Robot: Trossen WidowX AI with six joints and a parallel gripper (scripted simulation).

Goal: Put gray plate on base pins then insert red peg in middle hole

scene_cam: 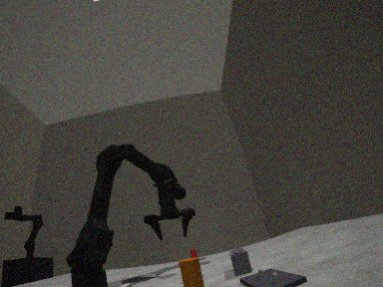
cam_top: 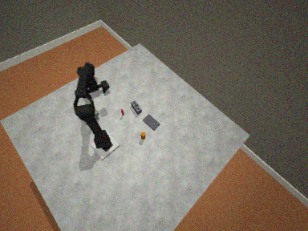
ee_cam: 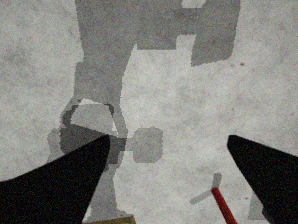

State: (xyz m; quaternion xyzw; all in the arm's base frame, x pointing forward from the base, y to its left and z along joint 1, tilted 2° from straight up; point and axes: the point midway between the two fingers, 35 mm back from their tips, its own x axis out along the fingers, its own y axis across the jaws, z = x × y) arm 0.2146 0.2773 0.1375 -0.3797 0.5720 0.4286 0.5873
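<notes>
Nearest, our gripper (cam_top: pixel 96 85) (scene_cam: pixel 174 237) (ee_cam: pixel 168 140) hangs open and empty; past the red peg (cam_top: pixel 123 112) (scene_cam: pixel 193 253) (ee_cam: pixel 224 205) (second in turn) lies the pinned base, between us and the gray plate, so we judge the reach goes outward, over the peg

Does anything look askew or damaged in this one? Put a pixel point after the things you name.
Nothing looks damaged. The gray plate (cam_top: pixel 138 110) (scene_cam: pixel 241 262) lies flat beside the base (cam_top: pixel 154 126) (scene_cam: pixel 273 280), off its pins, which seems merely unfinished. The red peg (cam_top: pixel 123 112) (scene_cam: pixel 194 253) (ee_cam: pixel 224 206) is upright.
</notes>
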